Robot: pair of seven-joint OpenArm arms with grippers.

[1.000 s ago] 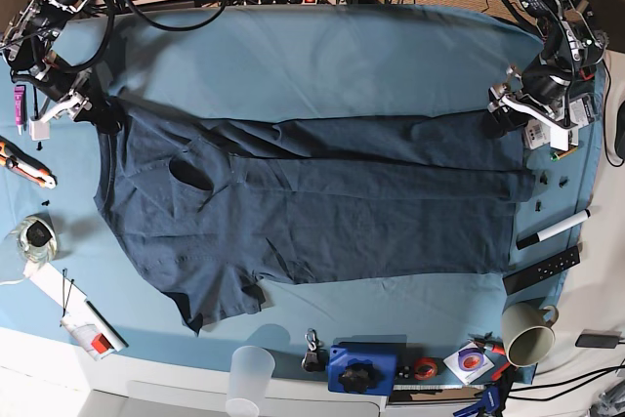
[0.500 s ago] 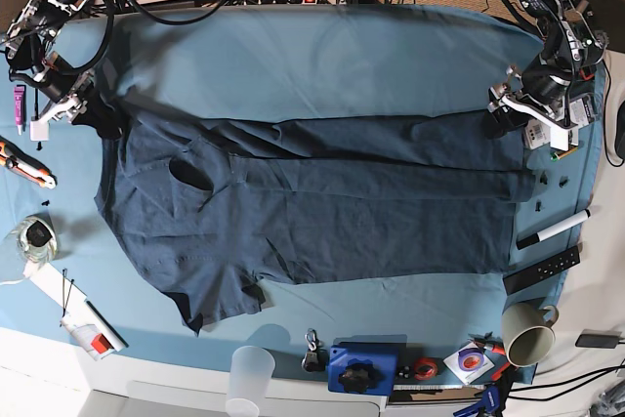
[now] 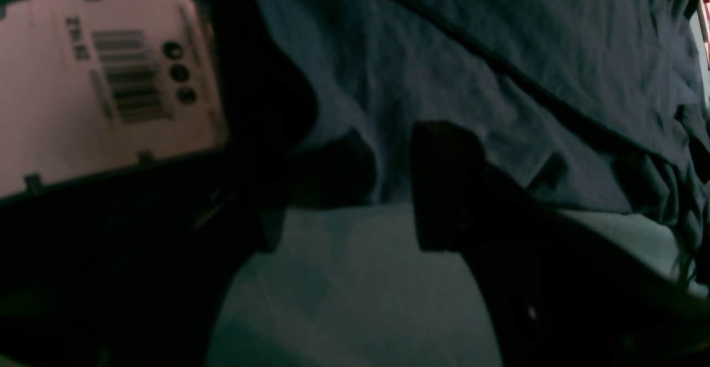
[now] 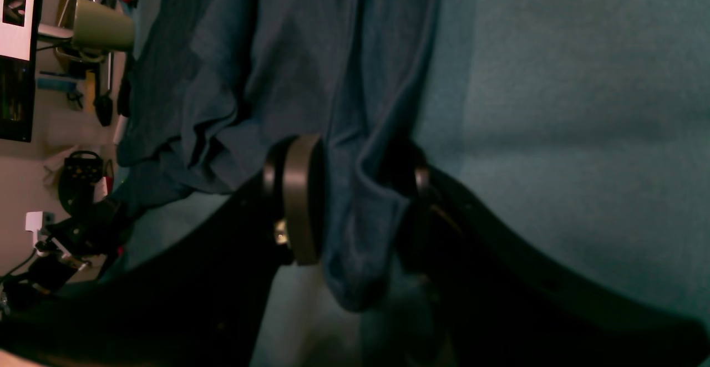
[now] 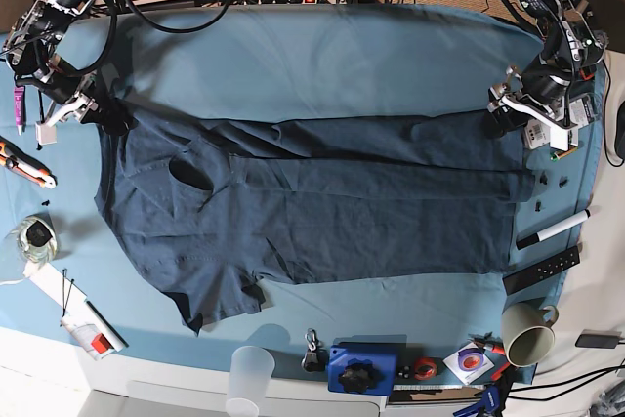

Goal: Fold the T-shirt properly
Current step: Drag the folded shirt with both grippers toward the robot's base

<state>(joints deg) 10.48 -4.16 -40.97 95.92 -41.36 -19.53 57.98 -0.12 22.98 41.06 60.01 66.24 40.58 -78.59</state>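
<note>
The T-shirt (image 5: 303, 207) is spread long across the middle of the counter (image 5: 322, 56), on the blue tablecloth. Its far edge is already folded over toward the near side.

At the far left corner, a bunch of the cloth lies between the fingers (image 4: 297, 200) of the right gripper (image 4: 355, 206), which are still part open around it. At the far right end, the fingers (image 3: 444, 184) of the left gripper (image 3: 388, 187) are parted at the shirt's edge. No cloth is pinched there yet.

The shirt could be pulled crooked if only one end is lifted. The cloth could also slip out on the right if it is not held well, and the fold would be spoiled.

Lots of open room is left on the far side of the counter. The near edge is crowded with a clear cup (image 5: 251, 375), a mug (image 5: 528, 333) and a blue box (image 5: 361, 368), which could be knocked over. A marker (image 5: 554, 229) lies just beside the shirt's right end.
</note>
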